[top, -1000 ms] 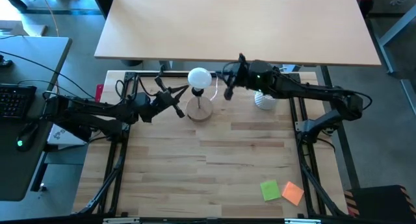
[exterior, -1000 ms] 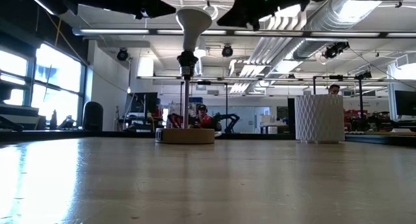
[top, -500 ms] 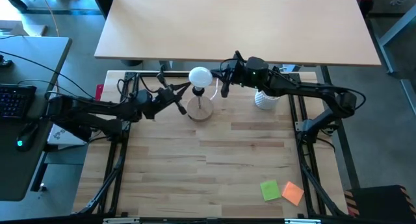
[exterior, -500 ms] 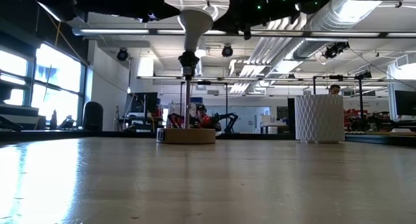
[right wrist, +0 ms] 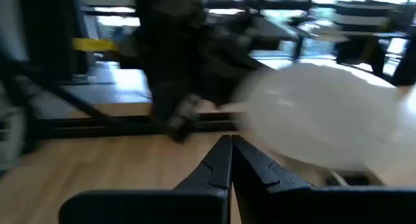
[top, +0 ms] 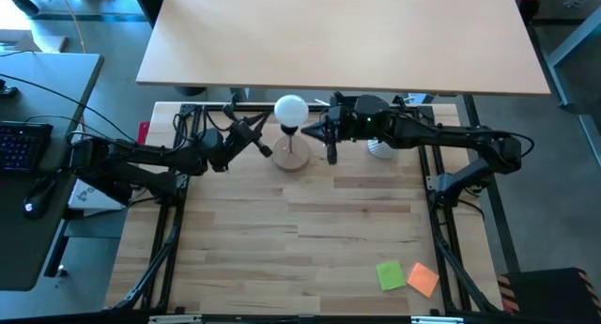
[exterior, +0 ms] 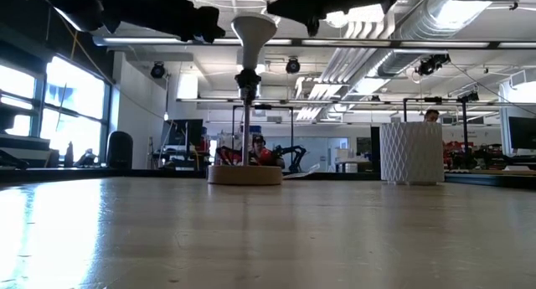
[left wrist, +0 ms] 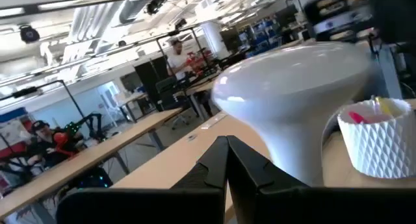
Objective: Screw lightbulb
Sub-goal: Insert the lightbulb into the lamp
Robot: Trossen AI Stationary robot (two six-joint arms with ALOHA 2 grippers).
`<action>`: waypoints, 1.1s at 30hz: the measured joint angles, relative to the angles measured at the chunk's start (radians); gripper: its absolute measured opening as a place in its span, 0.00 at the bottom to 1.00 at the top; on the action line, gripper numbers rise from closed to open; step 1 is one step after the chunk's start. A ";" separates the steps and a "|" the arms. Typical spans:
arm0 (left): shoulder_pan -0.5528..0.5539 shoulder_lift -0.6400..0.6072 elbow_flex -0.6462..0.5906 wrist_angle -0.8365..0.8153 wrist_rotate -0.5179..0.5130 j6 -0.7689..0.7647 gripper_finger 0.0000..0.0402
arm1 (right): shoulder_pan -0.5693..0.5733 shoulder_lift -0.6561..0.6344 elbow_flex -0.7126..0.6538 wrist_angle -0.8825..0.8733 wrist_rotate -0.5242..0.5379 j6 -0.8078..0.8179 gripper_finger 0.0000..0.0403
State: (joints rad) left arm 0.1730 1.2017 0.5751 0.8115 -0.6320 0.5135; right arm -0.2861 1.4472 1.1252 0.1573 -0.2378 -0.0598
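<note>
Standing upright in the black socket [exterior: 246, 78] of the round wooden lamp base [top: 291, 158], the lightbulb [top: 290, 109] sits near the far edge of the tabletop [top: 310, 239], about midway along it — globe up, narrow end down in the socket. The left gripper [top: 261, 146] hangs just beside the lamp on its left, fingers pressed together and holding nothing. The right gripper [top: 316, 136] hangs just beside the bulb on the other side, its fingers also closed on nothing; its wrist view shows the pale globe blurred past the fingertips. A white ribbed cup [exterior: 411, 152] stands to the right of the lamp, partly under the right arm. Two sticky notes — green [top: 391, 275] and orange [top: 423, 279] — lie near the tabletop's near right corner.
</note>
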 joint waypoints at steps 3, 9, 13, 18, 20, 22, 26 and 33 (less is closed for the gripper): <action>0.006 -0.005 0.001 0.003 -0.013 -0.004 0.00 | 0.020 -0.021 0.000 0.002 -0.112 -0.043 0.00; -0.003 -0.005 0.001 -0.034 -0.009 -0.014 0.00 | 0.036 -0.029 0.000 -0.106 -0.070 -0.125 0.00; -0.013 -0.003 0.001 -0.095 -0.007 -0.041 0.00 | 0.017 -0.024 -0.065 -0.102 0.043 -0.140 0.01; -0.016 -0.004 0.001 -0.150 -0.002 -0.106 0.00 | -0.052 -0.009 -0.215 0.156 0.101 -0.072 0.12; -0.017 -0.004 0.001 -0.150 0.027 -0.121 0.00 | -0.079 0.020 -0.246 0.283 0.075 -0.065 0.21; -0.015 -0.004 0.001 -0.151 0.058 -0.137 0.00 | -0.098 0.064 -0.247 0.374 0.029 -0.038 0.32; 0.003 0.006 0.001 -0.163 0.088 -0.170 0.00 | -0.120 0.173 -0.182 0.446 -0.059 -0.027 0.53; 0.035 0.064 0.000 -0.168 0.091 -0.217 0.00 | -0.119 0.323 -0.033 0.445 -0.042 -0.052 0.64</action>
State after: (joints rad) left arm 0.2076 1.2655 0.5751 0.6437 -0.5414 0.2967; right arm -0.4049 1.7699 1.0922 0.6028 -0.2800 -0.1122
